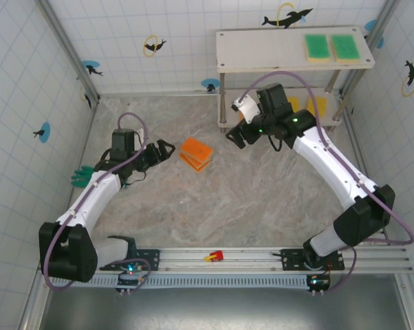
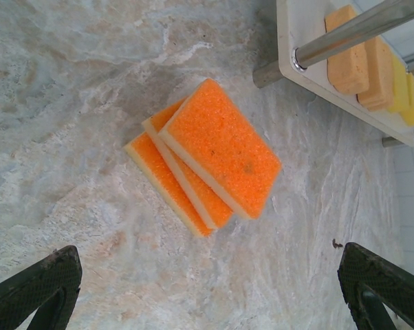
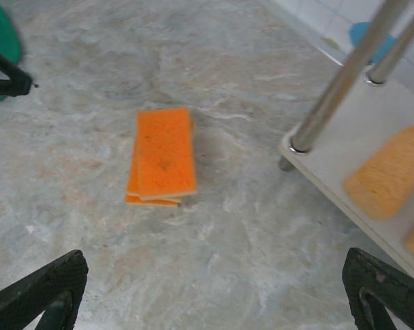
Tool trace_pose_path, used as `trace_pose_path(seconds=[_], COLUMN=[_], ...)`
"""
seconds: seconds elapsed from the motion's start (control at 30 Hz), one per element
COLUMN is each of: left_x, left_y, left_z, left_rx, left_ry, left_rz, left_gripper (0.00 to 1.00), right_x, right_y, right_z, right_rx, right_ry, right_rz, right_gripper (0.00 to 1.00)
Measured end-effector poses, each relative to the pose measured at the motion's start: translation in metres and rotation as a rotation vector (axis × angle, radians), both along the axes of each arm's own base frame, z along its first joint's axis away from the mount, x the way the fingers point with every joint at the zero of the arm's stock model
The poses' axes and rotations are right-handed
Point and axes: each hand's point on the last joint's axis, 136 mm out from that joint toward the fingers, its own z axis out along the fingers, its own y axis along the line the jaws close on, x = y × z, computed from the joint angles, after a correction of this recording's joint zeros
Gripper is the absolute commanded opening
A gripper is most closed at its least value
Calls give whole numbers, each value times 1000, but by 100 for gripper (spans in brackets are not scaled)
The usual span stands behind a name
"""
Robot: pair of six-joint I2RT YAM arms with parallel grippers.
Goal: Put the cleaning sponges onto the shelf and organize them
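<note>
Roughly at the middle of the table (image 1: 276, 199), a little toward its far edge, a fanned stack of orange sponges (image 1: 195, 152) lies flat on the marbled top, with both arms reaching in at it. The left gripper (image 1: 167, 148) is just beside the stack on its left, and the right gripper (image 1: 236, 135) is near it on the right and a little farther back. Neither touches it. In each wrist view the stack sits ahead of the fingers, whose dark tips stand wide apart with nothing between them. The shelf (image 1: 262, 51) stands at the far right corner of the table, its near left leg close to the stack. Two green sponges (image 1: 331, 47) lie side by side at the right end of its top board. On the lower board, pale orange sponges (image 2: 362, 58) and yellow sponges (image 2: 408, 86) lie in a row.
</note>
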Motion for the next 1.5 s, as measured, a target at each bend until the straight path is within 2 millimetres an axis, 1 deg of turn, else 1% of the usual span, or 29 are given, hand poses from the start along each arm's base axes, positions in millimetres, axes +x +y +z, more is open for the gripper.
trace_pose_path(seconds=[0.1,0.17,0.23,0.33,0.4,0.47,0.6,0.73,1.03,1.13,1.33,1.4,1.5], left_x=[1,0,0,0,0,0,1,1,1,2,2,2,2], left_y=[-1,-1,-1,-1,-1,-1,0,2,3,4,5,6,6], left_z=[-7,-13,-16,-16,-16,-16,-17,-18,-18,-17,-18,-18,-18], left_rx=[-10,-11,-14,-22,-24,-28,-29,-24,-29,-30,-31,-30,-29], left_ry=[24,45,58,66,69,73,79,84,106,104,114,117,117], left_rz=[6,10,16,24,28,33,46,58,79,84,100,105,106], left_gripper=[97,97,97,97,97,97,97,97,97,97,97,97,97], right_x=[-2,-4,-7,-9,-10,-10,-9,-2,2,3,8,11,16], right_y=[21,34,47,57,62,65,72,80,87,89,93,96,102], right_z=[-19,-38,-61,-93,-108,-117,-121,-122,-125,-131,-153,-154,-149], right_rx=[-13,-29,-47,-70,-81,-84,-79,-67,-57,-62,-75,-64,-41], right_ry=[32,72,125,201,236,254,259,252,232,236,263,259,231], right_rz=[50,83,114,138,146,147,145,145,155,158,150,143,135], right_gripper=[98,98,98,98,98,98,98,98,98,98,98,98,98])
